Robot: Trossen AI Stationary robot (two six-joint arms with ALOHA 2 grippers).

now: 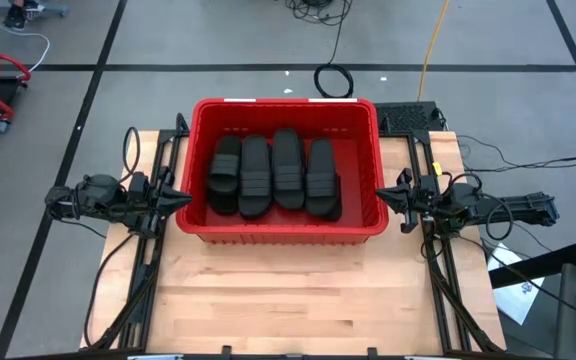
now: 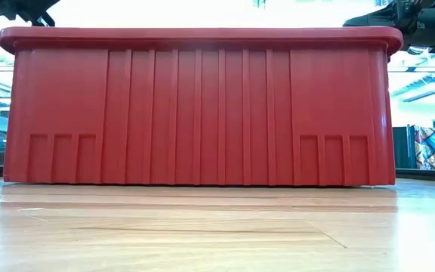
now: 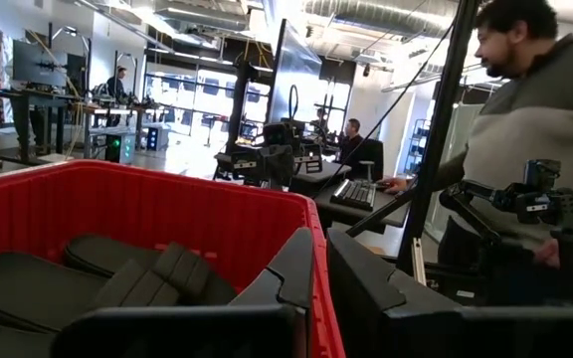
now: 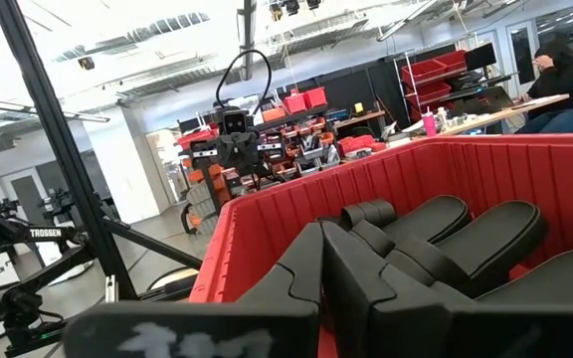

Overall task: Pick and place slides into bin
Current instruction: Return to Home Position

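Desk (image 1: 288,300): 1 bin (image 1: 280,236), red, standing flat on the wood, directly betw. the 2 hands.

Slides (image 1: 255,177): 4 counted from above, all black, side by side in 1 row on top, long axes parallel, ribbed straps up. More lie under them, partly showing.

Left hand (image 1: 182,197): outside the bin, tip pointed at its short wall and just beside it; contact w/ wall cannot be told. Fingers narrow, tips nearly together, holding nothing. Nearest slide lies just past that wall from the hand; the other 3 on top line up beyond it.

Right hand (image 1: 386,194): mirror pose at the opposite short wall, tip just beside the rim. Fingers narrow, nearly together, nothing held. Its wrist view shows slides over the rim, straight ahead of the fingers.

Low view: bin's long wall fills the frame; arm parts at both upper corners.

Beyond left hand, off the desk: 1 person (image 3: 535,129) standing, hand at a keyboard.
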